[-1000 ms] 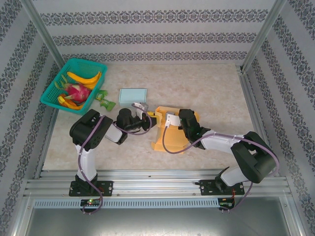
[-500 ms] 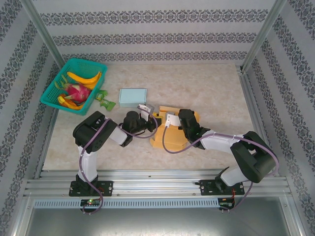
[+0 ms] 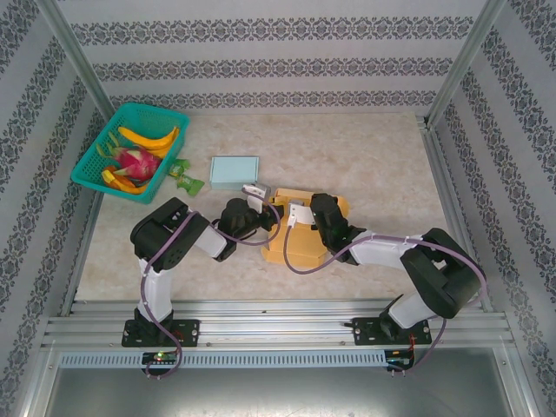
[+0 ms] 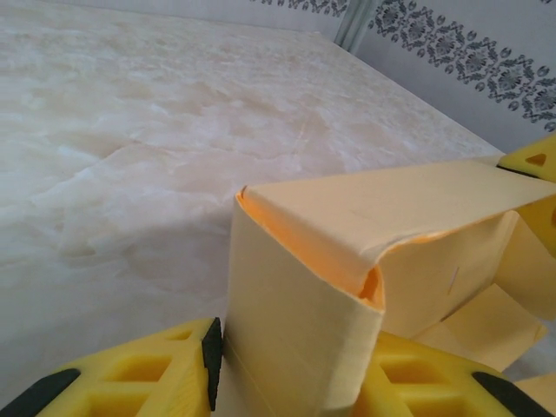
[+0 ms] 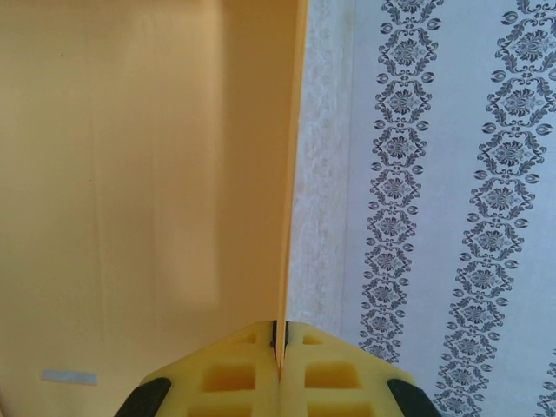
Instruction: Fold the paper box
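**Your table stock, box mid-fold**

Table [image 3: 391, 165]: marble-look.
Teal basket [image 3: 155, 108]: your 10 o'clock, holds fruit.
Paper box [image 3: 304, 245]: centre, part-folded.
Left gripper [image 4: 295, 382]: pinching a box wall at its 9 o'clock.
Right gripper [image 5: 278, 343]: pressed together on a thin box panel.

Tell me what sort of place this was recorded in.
Probably a lab robot cell dressed up as a home: an aluminium frame encloses the table, the walls are patterned wallpaper panels, and a fruit basket sits as a prop.
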Tool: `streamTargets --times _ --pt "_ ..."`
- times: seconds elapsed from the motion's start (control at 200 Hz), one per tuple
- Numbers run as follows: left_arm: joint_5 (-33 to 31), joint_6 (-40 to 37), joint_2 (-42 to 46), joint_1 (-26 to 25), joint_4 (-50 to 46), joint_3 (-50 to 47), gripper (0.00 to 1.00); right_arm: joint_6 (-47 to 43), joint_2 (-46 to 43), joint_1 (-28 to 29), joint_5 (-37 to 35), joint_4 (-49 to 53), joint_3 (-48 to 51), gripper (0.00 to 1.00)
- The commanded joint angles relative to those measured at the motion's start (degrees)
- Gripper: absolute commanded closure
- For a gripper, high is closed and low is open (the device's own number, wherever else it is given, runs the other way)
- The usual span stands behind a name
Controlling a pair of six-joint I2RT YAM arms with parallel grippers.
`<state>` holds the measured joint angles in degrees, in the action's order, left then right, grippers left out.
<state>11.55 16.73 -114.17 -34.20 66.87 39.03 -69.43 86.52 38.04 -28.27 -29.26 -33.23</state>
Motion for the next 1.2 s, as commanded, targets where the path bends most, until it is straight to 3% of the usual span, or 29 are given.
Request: streamTargets --times 0.0,0.22,0.415,0.679,0.849,0.994,1.194 --pt "-5.26 -0.6 -0.91 -2.12 2.77 0.34 0.61 -0.86 1.37 0.89 -0.08 1.48 0.1 1.0" --pt "-19.53 -2.42 -1.51 -4.39 0.63 1.07 0.67 -0.89 1.39 0.88 -1.52 1.41 -0.08 1.0" --pt "-30.9 -1.04 -0.7 -4.54 -2.71 1.17 0.86 -0.79 1.71 0.87 -2.35 1.38 -0.25 1.0" --pt "-43.54 3.39 1.51 -5.0 -15.43 4.4 0.86 -0.27 1.82 0.71 -3.41 1.71 -0.6 1.0" --pt "-42.49 -0.47 0.72 -5.96 -15.66 5.8 0.8 1.49 1.54 0.16 -2.48 2.5 -0.95 1.0" --pt "-38.19 -0.96 1.42 -5.86 -16.74 5.49 0.66 3.42 0.35 -0.54 -0.96 3.43 -0.87 1.0" --pt "-36.81 1.24 0.49 -5.94 -20.98 6.1 0.65 4.34 -0.1 -0.77 -0.24 4.17 -1.13 1.0"
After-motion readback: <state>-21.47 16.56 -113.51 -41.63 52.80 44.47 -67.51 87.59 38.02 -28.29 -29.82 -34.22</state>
